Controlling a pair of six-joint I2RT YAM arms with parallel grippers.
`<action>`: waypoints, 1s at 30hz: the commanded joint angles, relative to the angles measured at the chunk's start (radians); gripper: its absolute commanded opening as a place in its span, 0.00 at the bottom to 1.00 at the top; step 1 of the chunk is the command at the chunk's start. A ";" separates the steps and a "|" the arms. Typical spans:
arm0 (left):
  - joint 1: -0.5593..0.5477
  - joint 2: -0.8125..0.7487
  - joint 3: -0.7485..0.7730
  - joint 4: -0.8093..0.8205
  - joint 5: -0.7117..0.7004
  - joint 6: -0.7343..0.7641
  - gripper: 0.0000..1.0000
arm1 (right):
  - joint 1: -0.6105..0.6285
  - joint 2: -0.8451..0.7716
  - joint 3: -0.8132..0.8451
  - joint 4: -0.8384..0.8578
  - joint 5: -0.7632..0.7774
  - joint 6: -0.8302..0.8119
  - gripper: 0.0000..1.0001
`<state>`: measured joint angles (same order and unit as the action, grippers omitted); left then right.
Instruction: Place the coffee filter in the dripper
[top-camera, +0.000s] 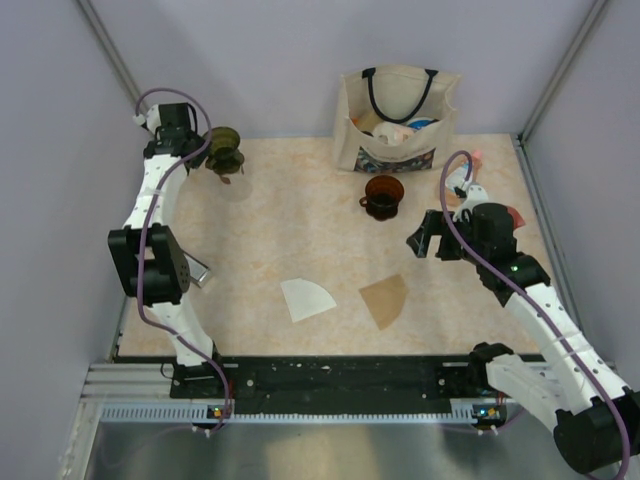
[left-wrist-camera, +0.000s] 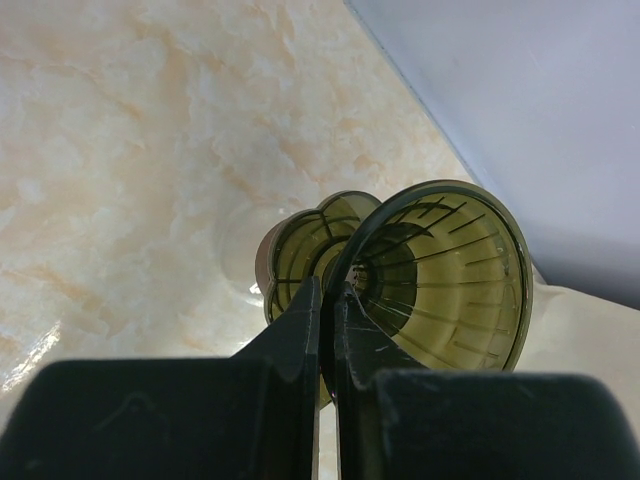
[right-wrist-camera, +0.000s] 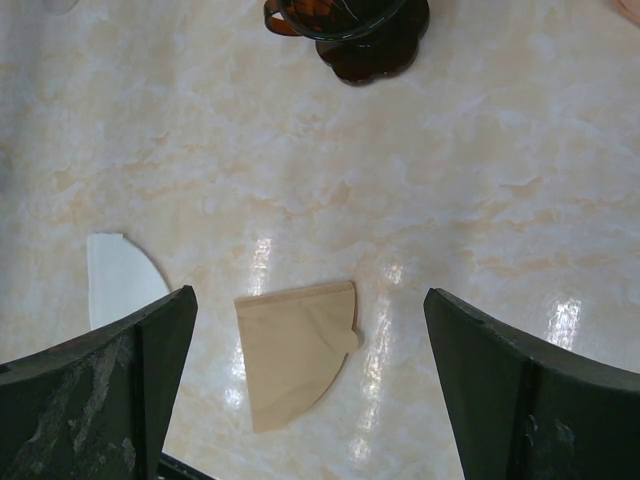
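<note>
Left gripper (left-wrist-camera: 325, 300) at upper left of top view, fingers pinched on rim of green dripper (left-wrist-camera: 440, 280), right gripper (top-camera: 425, 240) at right, jaws spread wide, holding nothing, brown coffee filter (right-wrist-camera: 295, 350) flat on table (top-camera: 270, 230) at lower centre, white filter (right-wrist-camera: 120, 280) near its left

Right hand (right-wrist-camera: 310, 292) spread wide over the worktop (right-wrist-camera: 500, 150), brown filter (right-wrist-camera: 295, 355) flat beneath, white filter (right-wrist-camera: 120, 280) left

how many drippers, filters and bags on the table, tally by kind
drippers: 2 (green dripper, brown dripper)
filters: 2 (white filter, tan filter)
bags: 1 (tote bag)
total: 5
</note>
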<state>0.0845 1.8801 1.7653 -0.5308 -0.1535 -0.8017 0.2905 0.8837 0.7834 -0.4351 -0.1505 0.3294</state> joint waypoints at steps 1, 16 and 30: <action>0.004 -0.033 -0.003 -0.001 -0.017 0.027 0.00 | -0.001 -0.031 0.008 0.022 0.008 -0.004 0.97; 0.004 -0.052 0.049 -0.067 -0.012 0.035 0.11 | -0.001 -0.038 0.013 0.024 0.016 -0.001 0.97; 0.003 -0.079 0.071 -0.080 -0.040 0.056 0.61 | 0.001 -0.038 0.013 0.019 0.022 -0.001 0.97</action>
<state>0.0845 1.8671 1.7855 -0.6151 -0.1791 -0.7639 0.2905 0.8642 0.7834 -0.4355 -0.1425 0.3313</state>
